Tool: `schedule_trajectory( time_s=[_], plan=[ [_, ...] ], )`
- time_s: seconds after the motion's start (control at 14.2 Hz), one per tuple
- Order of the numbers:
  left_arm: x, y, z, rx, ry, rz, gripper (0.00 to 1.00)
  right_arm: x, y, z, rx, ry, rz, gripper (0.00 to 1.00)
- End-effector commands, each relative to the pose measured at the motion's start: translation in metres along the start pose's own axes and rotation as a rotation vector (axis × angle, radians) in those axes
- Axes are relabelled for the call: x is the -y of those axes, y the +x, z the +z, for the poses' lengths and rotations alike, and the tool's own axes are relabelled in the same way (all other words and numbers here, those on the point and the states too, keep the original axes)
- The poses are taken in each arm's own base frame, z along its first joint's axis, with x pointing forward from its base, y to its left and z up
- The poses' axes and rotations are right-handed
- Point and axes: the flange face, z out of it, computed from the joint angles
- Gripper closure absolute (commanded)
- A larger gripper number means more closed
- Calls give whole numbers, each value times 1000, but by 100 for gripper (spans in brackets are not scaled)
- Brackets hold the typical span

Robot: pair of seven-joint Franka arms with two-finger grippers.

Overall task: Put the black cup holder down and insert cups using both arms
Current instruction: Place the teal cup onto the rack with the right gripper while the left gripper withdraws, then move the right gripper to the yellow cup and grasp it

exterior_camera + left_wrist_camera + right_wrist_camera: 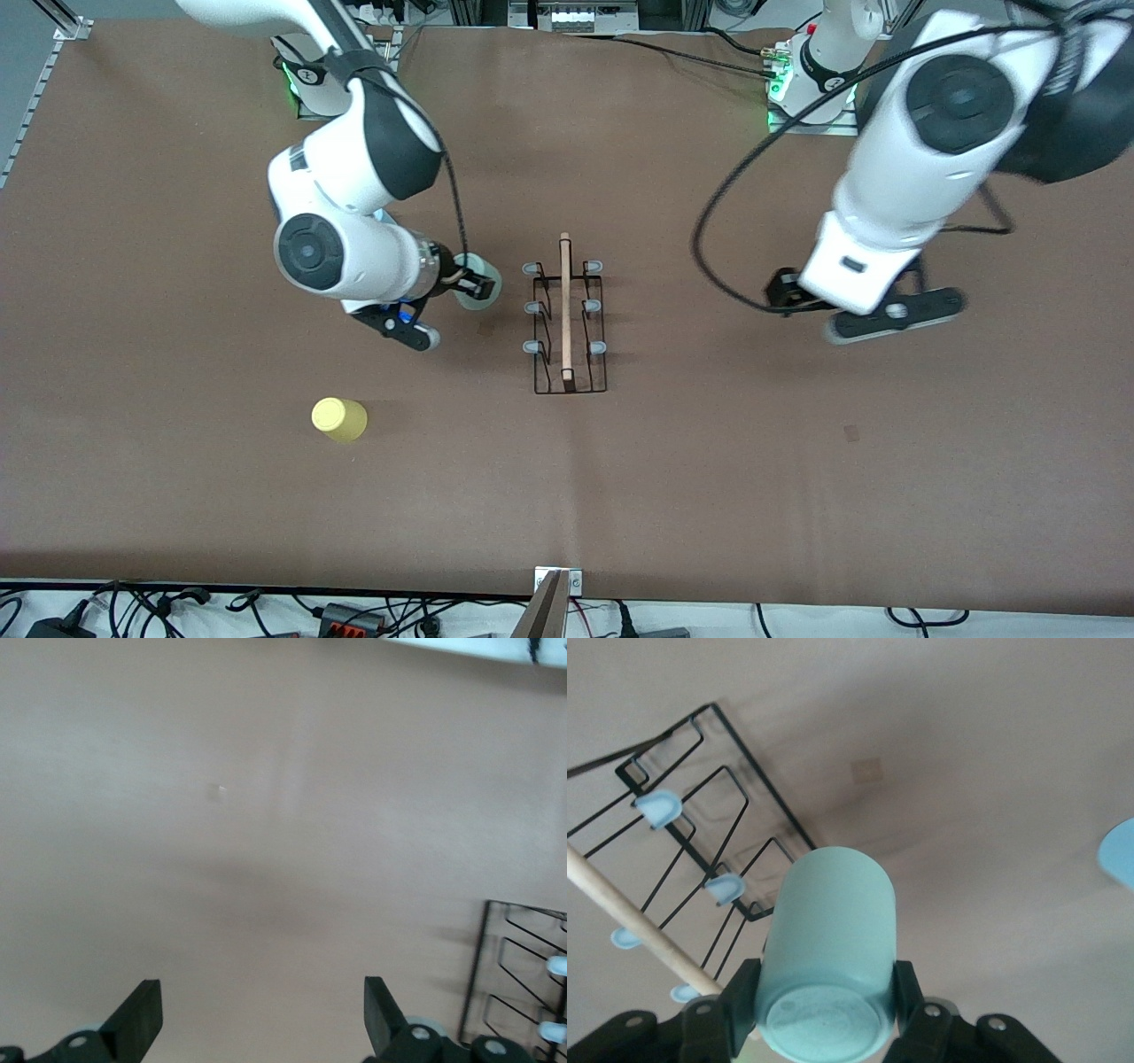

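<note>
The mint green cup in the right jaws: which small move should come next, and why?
Probably carry the mint green cup sideways over the nearest peg of the black cup holder. The right gripper is shut on it just beside the rack, whose pegs all stand bare.

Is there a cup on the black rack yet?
No, the black cup holder has bare pegs; the right gripper holds the mint green cup.

Robotics lab bench. Two white arms (354, 177) bolted at the table's (709, 496) top edge on metal plates with green status lights. Brown sheet covers the tabletop. Loose cables and power adapters (345, 616) along the bottom edge; aluminium framing (62, 22) at one top corner.
</note>
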Motion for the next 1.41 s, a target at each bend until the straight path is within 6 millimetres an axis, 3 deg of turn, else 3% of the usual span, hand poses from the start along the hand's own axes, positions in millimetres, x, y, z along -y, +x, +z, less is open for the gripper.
schedule_trajectory(
  time_s=[0.0, 0.21, 0.35, 0.63, 0.99, 1.13, 1.2, 1.27, 1.34],
  plan=[
    [45, 3, -19, -7, 37, 66, 0, 11, -5, 14, 55, 32, 49, 80],
    [86, 7, -31, 20, 34, 162, 0, 16, -2, 19, 67, 64, 78, 80],
    [112, 6, -42, 34, 19, 208, 0, 27, -13, 29, 59, 62, 81, 80],
    [145, 20, -29, 72, -68, 296, 0, 32, -19, 37, 59, 58, 98, 80],
    [141, 21, -21, 52, -69, 351, 0, 41, -27, 65, 73, 20, 91, 80],
    [155, 9, -11, 38, -74, 366, 0, 40, -24, 72, 78, 12, 94, 80],
    [166, -7, -4, 32, -84, 347, 0, 41, -23, 80, 80, 5, 96, 76],
    [172, -18, 5, 20, -78, 333, 0, 44, -27, 82, 76, 4, 89, 32],
    [178, -27, 10, 28, -76, 327, 0, 44, -26, 82, 68, 3, 93, 0]
  ],
)
